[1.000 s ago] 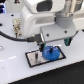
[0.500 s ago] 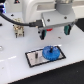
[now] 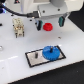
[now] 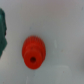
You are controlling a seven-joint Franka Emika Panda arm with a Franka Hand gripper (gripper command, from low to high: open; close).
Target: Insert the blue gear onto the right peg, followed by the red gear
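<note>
The blue gear (image 3: 50, 52) lies flat on the black-bordered pale plate (image 3: 33, 61), at the plate's end toward the exterior view's right. The right peg (image 3: 50, 49) shows only as a dark tip at the gear's hub. A shorter pin (image 3: 37, 54) stands bare at the plate's other end. The small red gear (image 3: 48, 26) rests on the white table behind the plate. My gripper (image 3: 50, 23) hangs open over it, one finger (image 3: 39, 25) on each side, with nothing held. The wrist view shows the red gear (image 4: 33, 51) from above, its hub hole visible.
A beige block-like fixture (image 3: 19, 27) stands on the table toward the exterior view's left. A dark teal shape (image 4: 2, 30) sits at the wrist picture's edge. The white table's front edge (image 3: 50, 75) runs just past the plate.
My gripper has lifted off the blue gear and moved back to above the red gear. The blue gear stays on the plate.
</note>
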